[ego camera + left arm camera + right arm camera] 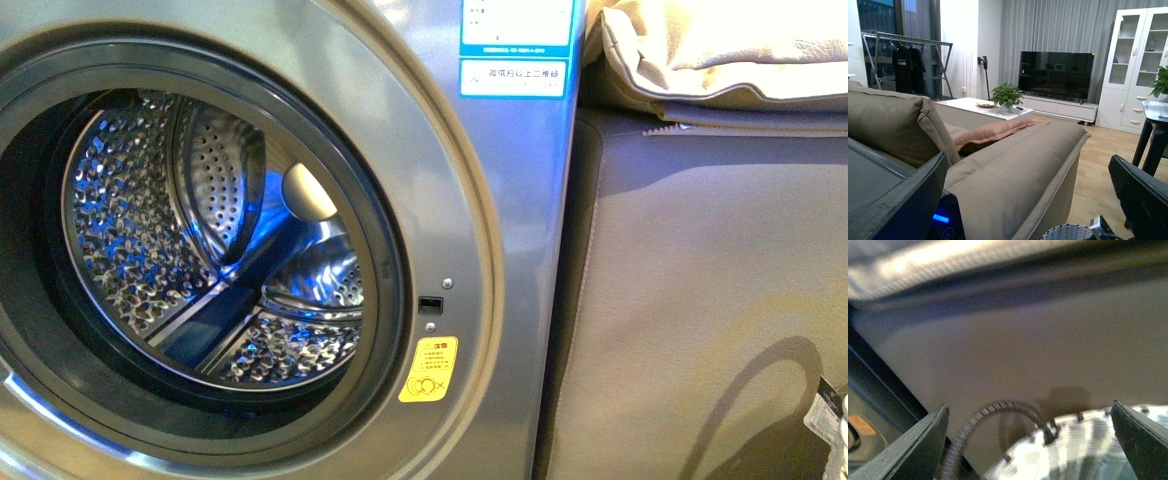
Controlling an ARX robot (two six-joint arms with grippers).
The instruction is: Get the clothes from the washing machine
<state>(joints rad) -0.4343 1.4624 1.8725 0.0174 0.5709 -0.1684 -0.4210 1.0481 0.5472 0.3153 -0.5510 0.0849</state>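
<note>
The grey washing machine fills the front view, its porthole open onto the perforated steel drum. The drum shows only blue reflections; no dark navy clothes show in any view. Neither arm shows in the front view. My left gripper is open and empty, held high over the sofa arm beside the machine's top, facing the room. My right gripper is open and empty just above the woven basket and its looped handle; this view is blurred.
A beige sofa side stands right next to the machine, with a cushion on top. The basket rim shows below the left gripper. A yellow-orange sticker sits by the door latch. Beyond are a coffee table and a TV.
</note>
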